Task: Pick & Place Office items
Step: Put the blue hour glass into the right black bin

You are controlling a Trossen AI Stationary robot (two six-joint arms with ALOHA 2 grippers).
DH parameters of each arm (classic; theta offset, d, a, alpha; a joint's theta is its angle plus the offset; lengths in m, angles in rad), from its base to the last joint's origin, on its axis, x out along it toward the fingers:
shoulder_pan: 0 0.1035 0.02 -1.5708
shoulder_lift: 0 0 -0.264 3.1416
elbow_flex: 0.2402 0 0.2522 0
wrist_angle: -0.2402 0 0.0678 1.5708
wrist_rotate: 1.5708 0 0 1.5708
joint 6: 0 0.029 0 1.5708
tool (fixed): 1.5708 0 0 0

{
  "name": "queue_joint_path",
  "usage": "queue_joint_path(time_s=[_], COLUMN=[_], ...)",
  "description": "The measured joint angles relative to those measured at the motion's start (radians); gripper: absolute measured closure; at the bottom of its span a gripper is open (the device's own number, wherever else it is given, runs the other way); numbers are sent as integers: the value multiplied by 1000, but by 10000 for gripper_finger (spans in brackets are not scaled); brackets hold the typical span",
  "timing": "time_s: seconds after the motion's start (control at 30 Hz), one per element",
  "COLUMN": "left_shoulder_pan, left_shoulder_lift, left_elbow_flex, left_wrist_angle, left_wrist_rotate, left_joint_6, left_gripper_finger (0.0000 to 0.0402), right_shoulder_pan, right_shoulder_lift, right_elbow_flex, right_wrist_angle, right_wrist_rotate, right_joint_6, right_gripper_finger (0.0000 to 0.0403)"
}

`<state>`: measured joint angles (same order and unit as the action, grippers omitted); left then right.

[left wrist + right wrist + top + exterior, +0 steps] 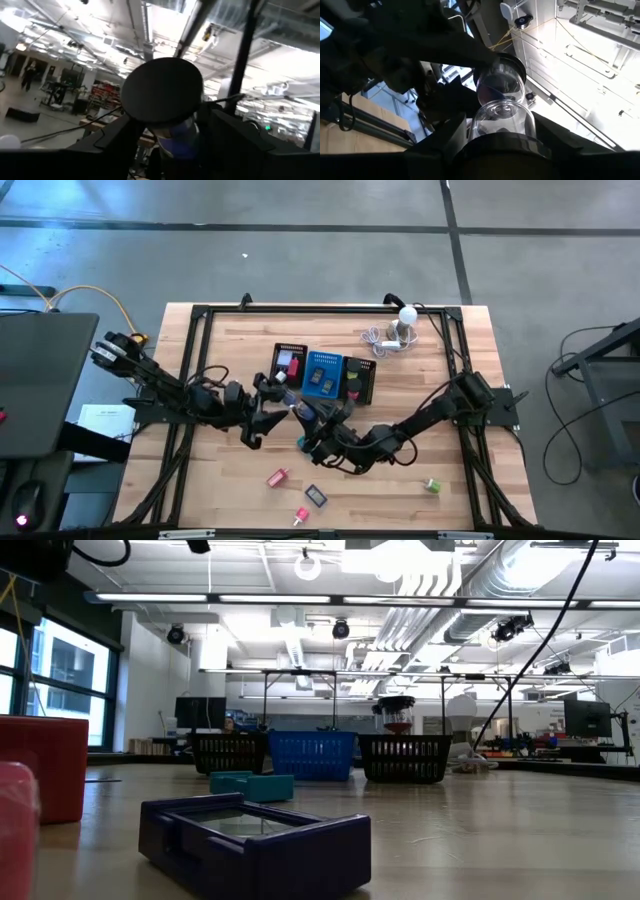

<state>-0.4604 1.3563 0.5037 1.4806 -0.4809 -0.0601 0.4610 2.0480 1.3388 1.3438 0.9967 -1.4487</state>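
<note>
The spool (501, 107), clear with dark end caps, sits between the fingers of both the left gripper (272, 402) and right gripper (318, 425); whose grip actually holds it cannot be told.

We are in a large industrial lab or workshop hall. Overhead we see exposed ducts (470, 580), pipes and strip lights under a high open ceiling. The floor (300, 250) around the rig is bare grey concrete marked with dark lines. The wooden bench (250, 480) sits inside a black metal frame (190, 350), with loose cables (590, 430) trailing on the floor beside it. Beyond the bench stand further workstations with monitors (200, 712) and equipment racks, and tall windows (60, 670) line one wall. In the left wrist view, a person (27, 75) stands far off among shelving and machines.
</note>
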Motion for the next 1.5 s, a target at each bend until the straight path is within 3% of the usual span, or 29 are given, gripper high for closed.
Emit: queue_joint_path(time_s=[0.2,0.37,0.6,0.77,0.97,1.23,1.5], left_shoulder_pan=[-66,-132,-226,-246,-246,-246,-246], left_shoulder_lift=[0,-1,-1,-1,-2,-1,-1], left_elbow_flex=[0,1,1,1,1,1,1], left_wrist_angle=[-2,-11,-33,-75,-97,-112,-119], left_wrist_rotate=[22,43,-77,-127,-127,-127,-127], left_joint_6=[130,215,289,295,272,269,262], left_gripper_finger=[159,159,159,159,159,159,159], right_shoulder_pan=[35,84,164,190,168,115,209], right_shoulder_lift=[-17,-25,-26,-96,-119,-119,-144], right_elbow_flex=[2,-3,-4,-5,-28,-65,-65], right_wrist_angle=[7,-4,-68,-96,-149,-612,-907], right_wrist_rotate=[80,249,236,227,225,307,382], right_joint_6=[-21,-41,5,37,193,662,1005], right_gripper_finger=[220,220,220,220,220,220,220])
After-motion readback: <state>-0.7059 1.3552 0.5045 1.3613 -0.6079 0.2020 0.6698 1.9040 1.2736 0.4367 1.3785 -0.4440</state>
